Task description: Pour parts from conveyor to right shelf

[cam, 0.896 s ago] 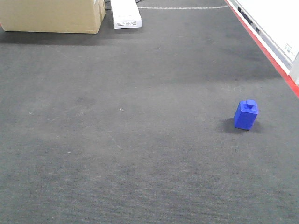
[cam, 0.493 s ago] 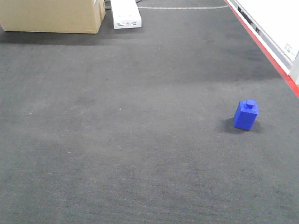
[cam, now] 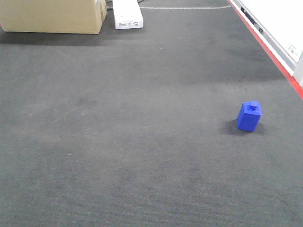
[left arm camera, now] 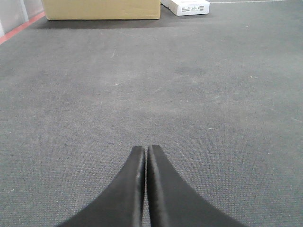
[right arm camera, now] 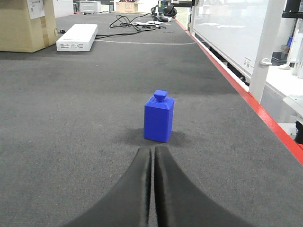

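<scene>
A small bright-blue block (cam: 249, 116) with a square stud on top stands upright on the dark grey carpet, at the right in the front view. In the right wrist view the same blue block (right arm camera: 159, 116) stands just beyond my right gripper (right arm camera: 152, 149), whose black fingers are shut with nothing between them. My left gripper (left arm camera: 145, 148) is shut too, low over bare carpet, with no block in its view. The conveyor and the right shelf are out of view.
A cardboard box (cam: 52, 15) and a flat white box (cam: 127, 14) lie at the far left. A red floor stripe (cam: 267, 49) and white wall panel (cam: 279, 19) run along the right. Cables (right arm camera: 135, 20) trail on the floor far off.
</scene>
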### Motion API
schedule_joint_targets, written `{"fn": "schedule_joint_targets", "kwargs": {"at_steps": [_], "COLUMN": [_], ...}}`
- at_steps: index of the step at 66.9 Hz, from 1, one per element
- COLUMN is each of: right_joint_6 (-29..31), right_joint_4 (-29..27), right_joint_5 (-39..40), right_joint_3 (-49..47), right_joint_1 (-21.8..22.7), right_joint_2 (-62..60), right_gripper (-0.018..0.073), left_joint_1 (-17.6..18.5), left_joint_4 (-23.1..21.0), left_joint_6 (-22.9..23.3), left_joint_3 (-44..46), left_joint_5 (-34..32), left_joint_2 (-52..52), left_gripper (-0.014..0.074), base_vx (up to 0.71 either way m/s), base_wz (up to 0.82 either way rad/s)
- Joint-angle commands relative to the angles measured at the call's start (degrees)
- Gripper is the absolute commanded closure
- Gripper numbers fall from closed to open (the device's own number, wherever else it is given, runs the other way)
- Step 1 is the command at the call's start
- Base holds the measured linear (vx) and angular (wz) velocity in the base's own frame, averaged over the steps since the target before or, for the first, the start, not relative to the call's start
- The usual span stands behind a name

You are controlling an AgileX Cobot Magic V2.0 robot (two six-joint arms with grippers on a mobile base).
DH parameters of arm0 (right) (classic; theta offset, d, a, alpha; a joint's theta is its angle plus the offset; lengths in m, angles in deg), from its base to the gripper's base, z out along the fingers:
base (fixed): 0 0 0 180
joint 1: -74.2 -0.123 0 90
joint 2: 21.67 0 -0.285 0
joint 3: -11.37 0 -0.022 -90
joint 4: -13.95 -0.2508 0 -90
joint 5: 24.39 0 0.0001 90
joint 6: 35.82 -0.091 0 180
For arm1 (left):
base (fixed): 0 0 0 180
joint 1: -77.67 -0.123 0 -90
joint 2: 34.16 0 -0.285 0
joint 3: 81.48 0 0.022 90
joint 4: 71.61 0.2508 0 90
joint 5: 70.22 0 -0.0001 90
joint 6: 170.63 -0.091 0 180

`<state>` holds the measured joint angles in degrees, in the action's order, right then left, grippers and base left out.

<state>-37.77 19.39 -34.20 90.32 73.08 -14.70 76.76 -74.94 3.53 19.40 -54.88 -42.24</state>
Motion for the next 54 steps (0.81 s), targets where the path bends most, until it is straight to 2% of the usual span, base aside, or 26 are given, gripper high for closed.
{"fn": "schedule_joint_targets", "kwargs": {"at_steps": [1,9,14,20,28,31,39,54], "right_joint_6": [0.06,0.06,0.06,0.11,0.04,-0.19,-0.18,0.09], "right_joint_4": [0.28,0.28,0.23,0.35,0.16,-0.18,-1.51,-1.43], "right_joint_5": [5.96,6.33,9.5,17.67,33.61,36.38,35.11,22.89], "right_joint_3": [-0.14,-0.14,-0.14,-0.21,-0.47,-1.28,-7.68,-27.36], "right_joint_1": [0.04,0.04,0.04,0.04,0.04,0.04,0.04,0.04], "right_joint_2": [-0.82,-0.82,-0.82,-0.82,-0.82,-0.82,-0.82,5.53], "right_gripper": [0.0562,0.0562,0.0562,0.0562,0.0562,0.0562,0.0562,0.0562], "left_joint_1": [0.42,0.42,0.42,0.42,0.42,0.42,0.42,0.42], "left_joint_4": [-0.38,-0.38,-0.38,-0.38,-0.38,-0.38,-0.38,-0.38], "left_joint_6": [0.3,0.3,0.3,0.3,0.3,0.3,0.3,0.3], "left_joint_3": [-1.35,-1.35,-1.35,-1.35,-1.35,-1.35,-1.35,-1.35], "left_joint_5": [-4.26,-4.26,-4.26,-4.26,-4.26,-4.26,-4.26,-4.26], "left_joint_2": [-1.01,-1.01,-1.01,-1.01,-1.01,-1.01,-1.01,-1.01], "left_gripper": [0.0602,0.0602,0.0602,0.0602,0.0602,0.0602,0.0602,0.0602], "base_vx": [0.0,0.0,0.0,0.0,0.0,0.0,0.0,0.0], "base_wz": [0.0,0.0,0.0,0.0,0.0,0.0,0.0,0.0]}}
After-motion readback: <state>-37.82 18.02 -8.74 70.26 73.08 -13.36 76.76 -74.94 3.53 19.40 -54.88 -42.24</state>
